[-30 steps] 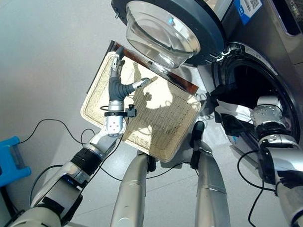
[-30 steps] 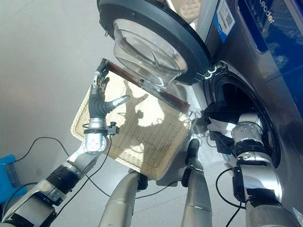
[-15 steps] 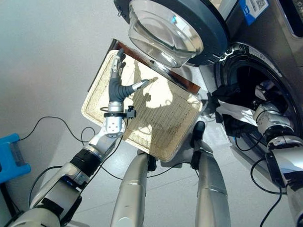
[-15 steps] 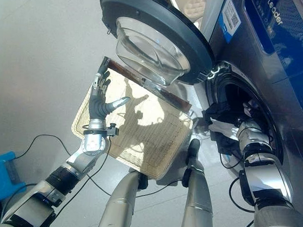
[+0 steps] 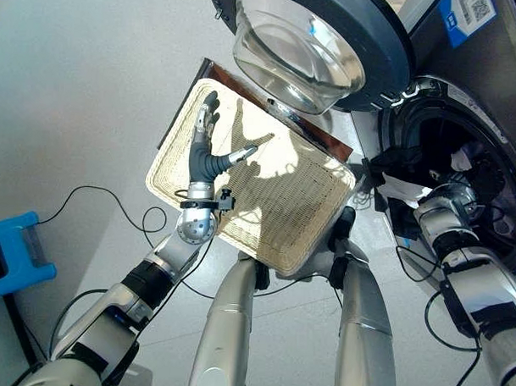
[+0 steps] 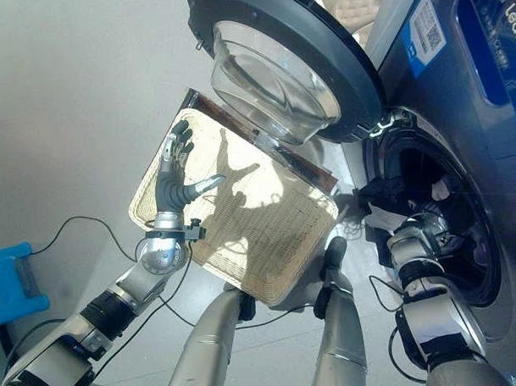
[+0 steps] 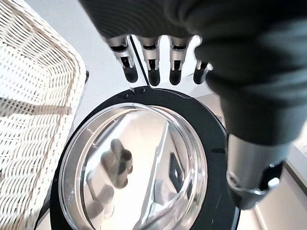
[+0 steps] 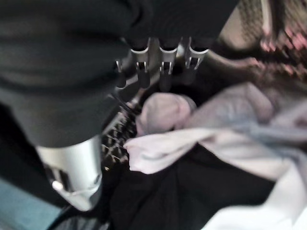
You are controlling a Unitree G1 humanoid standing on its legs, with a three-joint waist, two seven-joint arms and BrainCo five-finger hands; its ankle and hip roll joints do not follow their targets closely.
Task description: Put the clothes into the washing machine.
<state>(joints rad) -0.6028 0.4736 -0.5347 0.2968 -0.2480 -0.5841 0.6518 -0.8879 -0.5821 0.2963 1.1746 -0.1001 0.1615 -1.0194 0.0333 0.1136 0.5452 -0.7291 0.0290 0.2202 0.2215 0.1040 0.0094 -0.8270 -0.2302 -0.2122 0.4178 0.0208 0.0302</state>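
Item: clothes (image 5: 411,177), dark and white pieces bunched at the mouth of the washing machine (image 6: 461,208), part draped over the lower rim of the opening, part inside the drum. In your right wrist view the pale and black cloth lies just past the fingertips.

Item: right hand (image 8: 153,62), at the drum opening above the pile. You see its fingers straight, holding nothing; whether the tips touch the cloth is hard to tell in that close view.

Item: left hand (image 5: 207,149), raised over the wicker basket (image 5: 308,229), fingers spread wide and straight, thumb out to the side, nothing in it.

Item: washing machine door (image 6: 288,54), swung open, its glass bowl just ahead of your left fingertips.

Item: blue box (image 5: 14,256), on the floor, well apart from your left hand
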